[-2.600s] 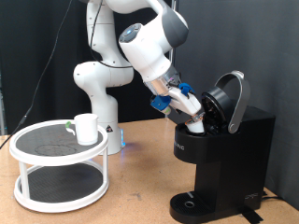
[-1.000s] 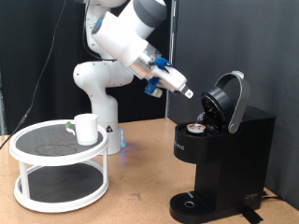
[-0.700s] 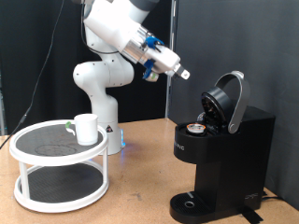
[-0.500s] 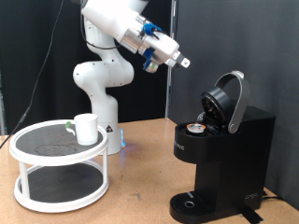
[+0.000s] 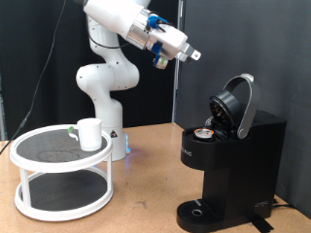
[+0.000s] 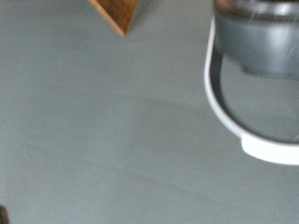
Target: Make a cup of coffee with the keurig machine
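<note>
The black keurig machine [image 5: 236, 155] stands at the exterior view's right with its hinged lid [image 5: 239, 103] raised. A small pod with a tan top [image 5: 204, 133] sits in its open chamber. The white cup [image 5: 89, 133] stands on the top tier of a white round stand [image 5: 39, 160] at the exterior view's left. My gripper [image 5: 192, 54] is high in the air, above and to the left of the open lid, with nothing between its fingers. The fingers do not show in the wrist view.
The robot's white base [image 5: 102, 92] stands behind the stand on the wooden table [image 5: 146, 209]. The wrist view shows grey wall, a corner of the table [image 6: 117, 11] and the machine's lid and handle from high up.
The gripper has drawn back from the machine's open chamber and risen up and to the left. The pod stays in the chamber. The cup and the lid have not moved.
</note>
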Controlling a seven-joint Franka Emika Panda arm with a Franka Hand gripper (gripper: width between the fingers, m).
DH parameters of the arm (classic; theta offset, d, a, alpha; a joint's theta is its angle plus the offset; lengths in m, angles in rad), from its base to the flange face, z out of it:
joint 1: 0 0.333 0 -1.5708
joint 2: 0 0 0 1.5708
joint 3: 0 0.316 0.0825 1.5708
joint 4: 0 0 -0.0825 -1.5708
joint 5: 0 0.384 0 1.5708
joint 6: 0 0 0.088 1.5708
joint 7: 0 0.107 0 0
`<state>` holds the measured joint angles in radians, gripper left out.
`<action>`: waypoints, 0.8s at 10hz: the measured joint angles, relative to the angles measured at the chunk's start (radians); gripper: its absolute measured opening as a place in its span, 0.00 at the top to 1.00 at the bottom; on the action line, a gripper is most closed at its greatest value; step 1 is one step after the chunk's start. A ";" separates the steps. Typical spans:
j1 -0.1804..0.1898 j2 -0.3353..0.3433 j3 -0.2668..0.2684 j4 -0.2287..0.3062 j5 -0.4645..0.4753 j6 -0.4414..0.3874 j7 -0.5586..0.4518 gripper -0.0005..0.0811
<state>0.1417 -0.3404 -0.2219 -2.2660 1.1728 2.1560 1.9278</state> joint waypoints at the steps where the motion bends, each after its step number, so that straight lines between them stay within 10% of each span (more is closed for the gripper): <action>1: 0.006 0.007 0.018 0.023 0.006 0.003 0.048 0.09; 8: 0.012 0.093 0.185 0.217 -0.378 0.003 0.371 0.09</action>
<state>0.1535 -0.2477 -0.0365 -2.0487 0.7950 2.1595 2.2993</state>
